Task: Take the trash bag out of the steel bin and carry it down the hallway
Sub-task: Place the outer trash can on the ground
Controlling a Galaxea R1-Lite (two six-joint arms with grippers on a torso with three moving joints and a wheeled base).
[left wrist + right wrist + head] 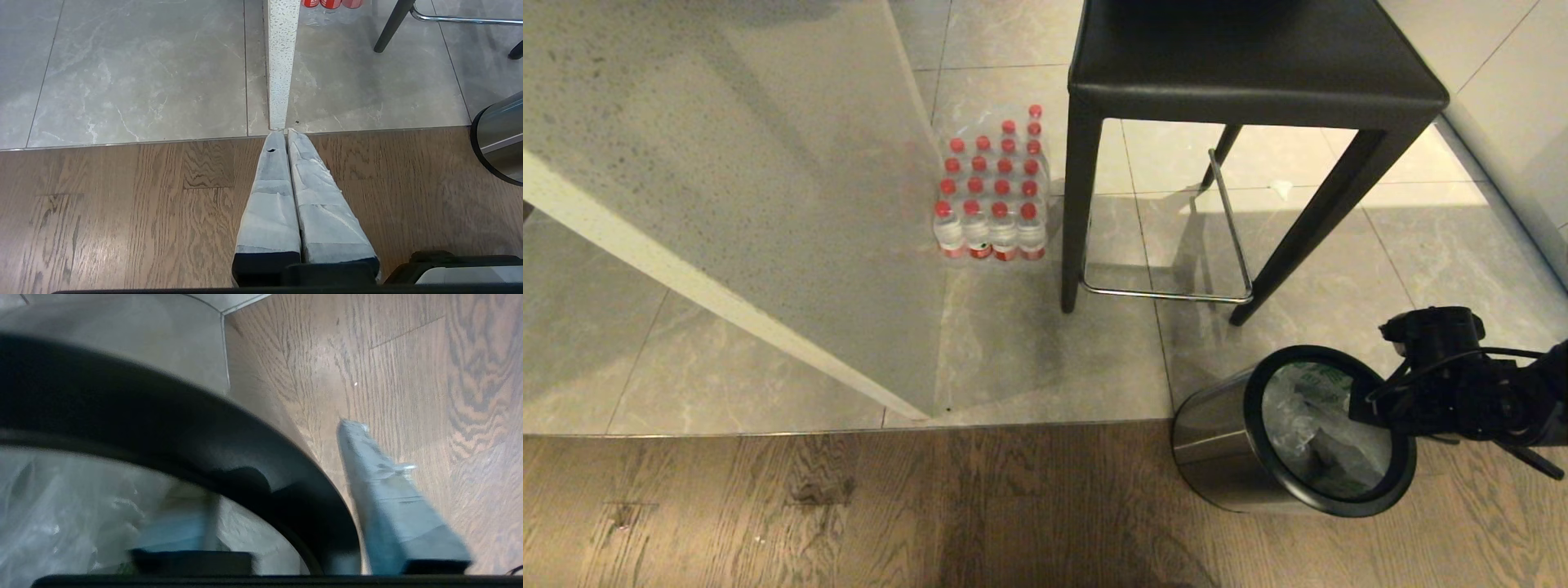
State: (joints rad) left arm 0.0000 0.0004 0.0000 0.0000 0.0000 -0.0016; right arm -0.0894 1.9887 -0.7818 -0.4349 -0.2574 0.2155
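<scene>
The steel bin [1217, 441] stands on the wood floor at the lower right, its black rim [1339, 502] facing up. Inside lies the trash bag [1307, 416], crumpled translucent white plastic with green print. My right gripper [1368, 406] is at the bin's right rim. In the right wrist view the right gripper [278, 469] is open and straddles the rim [163, 416]: one taped finger [380, 490] is outside over the wood, the other [175, 535] inside over the bag [61, 514]. My left gripper [286, 132] is shut and empty, parked above the floor left of the bin [502, 139].
A black stool [1250, 57] with a chrome footrest stands just behind the bin. A shrink-wrapped pack of red-capped water bottles [992, 192] sits on the grey tiles beside a stone counter [727, 180]. A white wall [1519, 163] runs along the right.
</scene>
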